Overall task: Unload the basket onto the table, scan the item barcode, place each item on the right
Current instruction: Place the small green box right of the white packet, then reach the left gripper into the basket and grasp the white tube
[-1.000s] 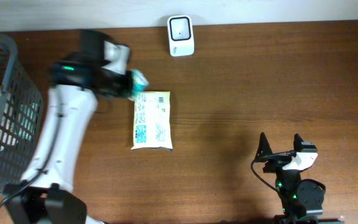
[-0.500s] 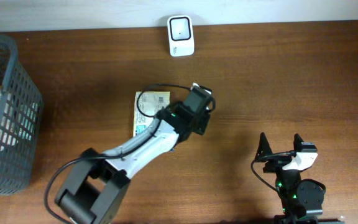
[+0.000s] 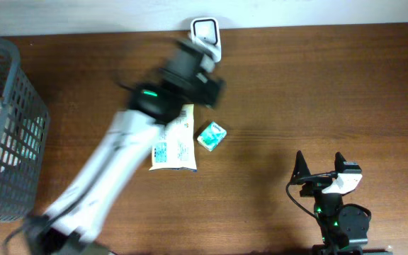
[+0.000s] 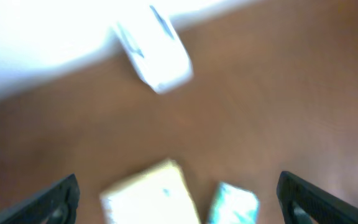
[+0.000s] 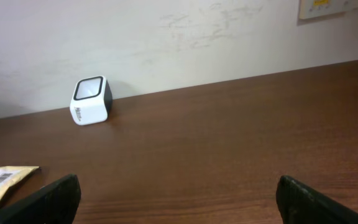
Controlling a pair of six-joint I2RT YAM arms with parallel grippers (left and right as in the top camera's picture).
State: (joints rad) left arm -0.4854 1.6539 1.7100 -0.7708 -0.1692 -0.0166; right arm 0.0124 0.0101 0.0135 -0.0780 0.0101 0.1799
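Left pincer [image 4: 179, 198] released | right pincer [image 5: 179, 198] released | teal packet [image 3: 211, 136], pouch [image 3: 179, 152]: print unreadable

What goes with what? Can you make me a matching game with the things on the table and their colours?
Things:
1 basket
2 scanner
3 small packet
4 flat pouch

Colours:
A pale yellow with blue print
B grey
C teal and white
D white and black

Pairs: 1-B, 2-D, 3-C, 4-A
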